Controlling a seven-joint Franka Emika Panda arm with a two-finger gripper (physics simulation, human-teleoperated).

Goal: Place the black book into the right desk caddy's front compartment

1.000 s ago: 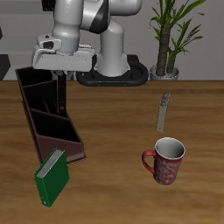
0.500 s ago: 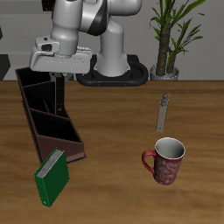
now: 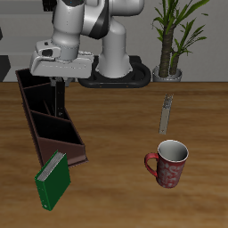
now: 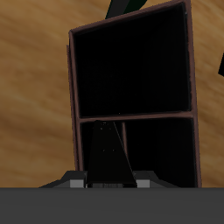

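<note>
The book point(image 3: 61, 100) is held upright, edge down, pinched between the gripper point(image 3: 60, 82) fingers above the caddy point(image 3: 46, 120), so its thin profile can pass between the slanted dividers. It is going down into the front compartment, the narrow middle section on the caddy's low side.

A green book point(image 3: 52, 182) stands near the table's point(image 3: 116, 178) front edge. A red mug point(image 3: 168, 163) sits upright, a potted plant point(image 3: 173, 36) behind.
</note>
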